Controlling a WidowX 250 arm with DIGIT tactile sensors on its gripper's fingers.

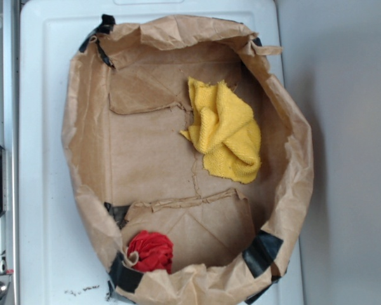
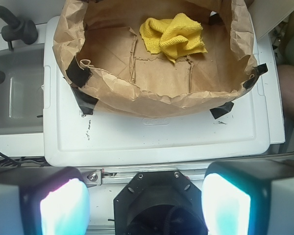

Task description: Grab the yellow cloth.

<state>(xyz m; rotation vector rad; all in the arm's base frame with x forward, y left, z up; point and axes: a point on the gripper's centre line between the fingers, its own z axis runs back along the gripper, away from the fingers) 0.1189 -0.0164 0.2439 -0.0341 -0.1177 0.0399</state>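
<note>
- Two views are covering the scene, and neither is showing any contact with the yellow cloth, so the approach looks to be only beginning.
- Inside the brown paper bag, which is sitting on a white lid, the cloth is lying crumpled on the bag floor, near one side wall.
- From the wrist camera the gripper is hanging well back from the bag, outside its rim, with its fingers spread wide and nothing between them.
- Next, I judge, the arm is needing to travel forward over the near paper wall, then descend onto the raised folds of the cloth before the fingers are pinching together; the crumpled rim is standing high, so clipping it is a risk.
- Only the exterior view is showing the red fabric ball, tucked in the bag's corner well apart from the cloth; the wrist view is hiding it.
- Only the wrist view is showing the gripper itself, plus a sink beside the lid.
</note>
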